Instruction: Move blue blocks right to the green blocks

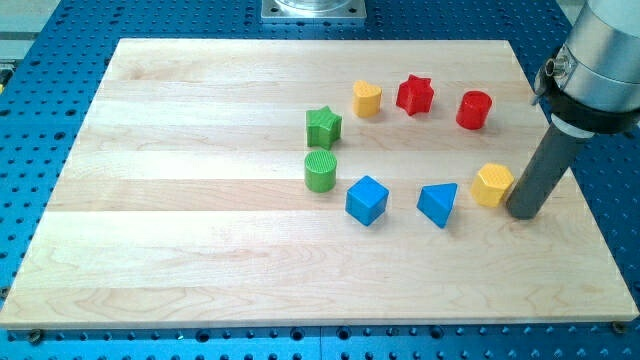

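From the one camera view, my tip (pixel 524 213) stands on the surface (pixel 200 260) near its right edge, just beside the yellow block (pixel 493 184), on that block's right, perhaps touching it. There is no hand on this arm, only the bare rod, so nothing spreads or pinches. The blue triangular block (pixel 438 204) lies left of the yellow one, the blue cube (pixel 367 200) further left, near the green cylinder (pixel 320 171), with the green star (pixel 323 126) just above it. The risk I see: pushing leftward from here would drive the yellow block into the blue triangle, which could twist aside or drag yellow along to the greens.
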Robot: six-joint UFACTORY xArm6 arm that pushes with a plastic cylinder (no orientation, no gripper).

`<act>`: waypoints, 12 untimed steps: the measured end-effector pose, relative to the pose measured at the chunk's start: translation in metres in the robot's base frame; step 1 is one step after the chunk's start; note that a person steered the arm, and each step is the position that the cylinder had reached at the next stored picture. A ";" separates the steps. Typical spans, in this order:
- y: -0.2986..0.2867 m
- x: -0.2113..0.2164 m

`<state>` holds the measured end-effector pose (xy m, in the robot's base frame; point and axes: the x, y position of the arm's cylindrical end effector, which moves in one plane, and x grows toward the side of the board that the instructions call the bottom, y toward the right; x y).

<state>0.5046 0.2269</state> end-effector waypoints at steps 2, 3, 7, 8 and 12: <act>0.000 0.000; 0.000 0.000; -0.050 0.040; -0.090 0.047; -0.156 -0.078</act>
<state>0.4267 0.0708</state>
